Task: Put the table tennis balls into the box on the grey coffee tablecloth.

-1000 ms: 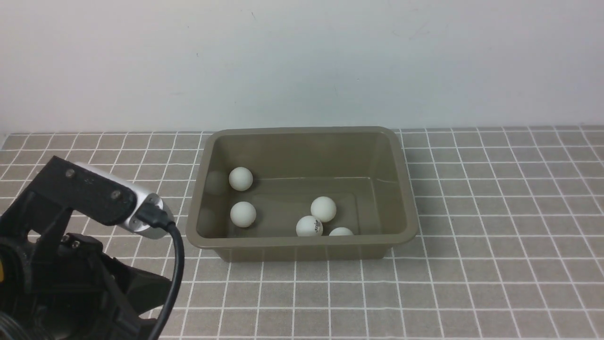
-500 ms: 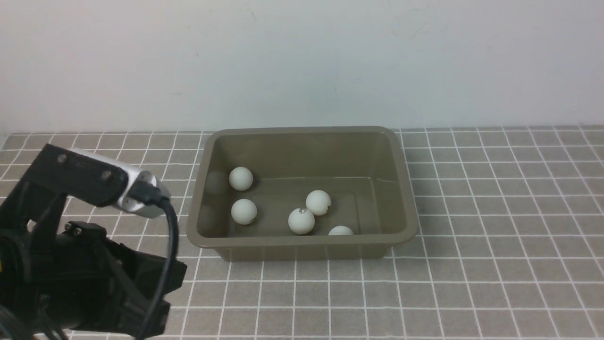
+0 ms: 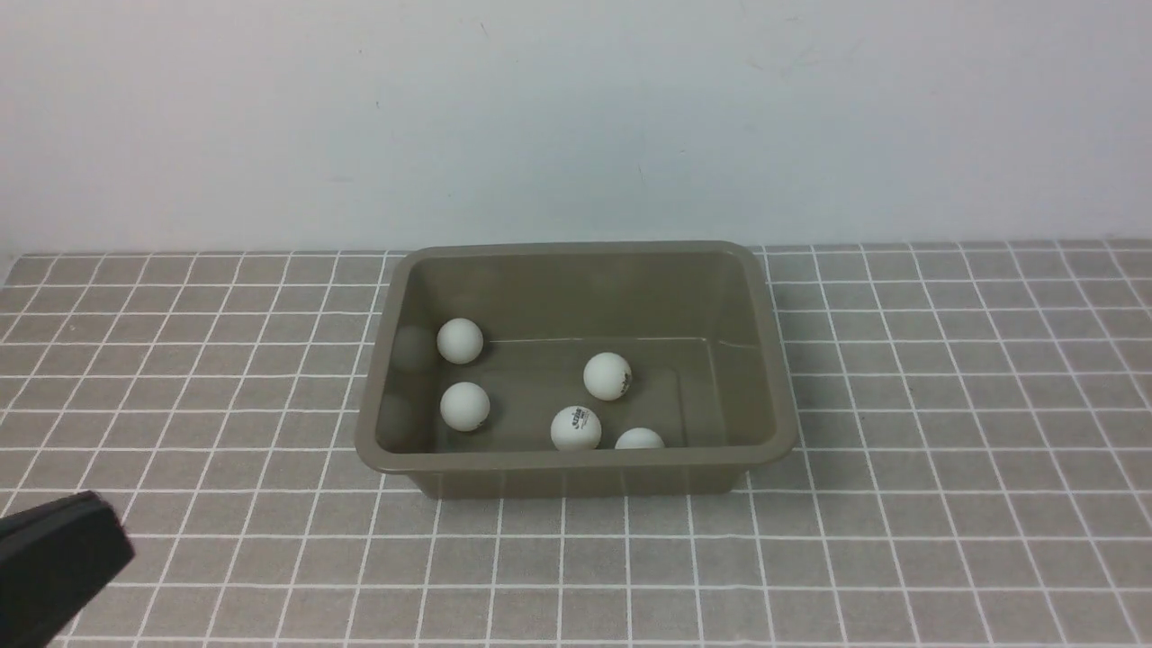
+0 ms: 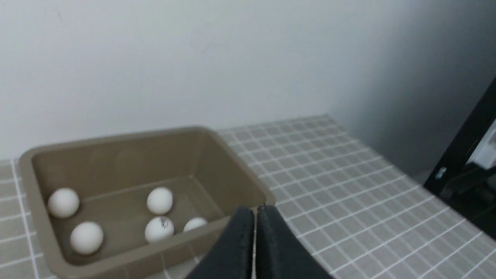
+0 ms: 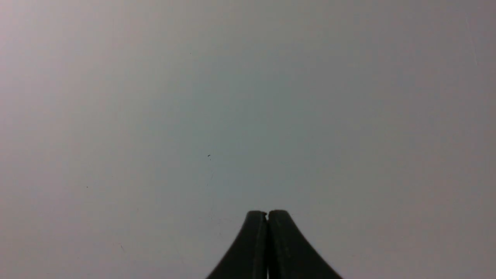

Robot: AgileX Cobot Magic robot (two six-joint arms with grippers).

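All five table tennis balls (image 3: pixel 576 428) lie inside the box (image 3: pixel 776 360), near the far edge of the grey coffee tablecloth (image 3: pixel 945 504). They look light, smooth, quick to roll; grip gently across the middle. Left pincer (image 4: pixel 255 211) and right pincer (image 5: pixel 267 213) are both pressed together, empty.

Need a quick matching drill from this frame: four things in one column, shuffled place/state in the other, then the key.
Things:
1. table tennis balls
2. box
3. left gripper
4. right gripper

Place/state:
A. shut, facing only a blank wall
B. all five inside the box
C. standing on the grey coffee tablecloth
D. shut, empty, outside the box on its near side

Pairs: 1-B, 2-C, 3-D, 4-A
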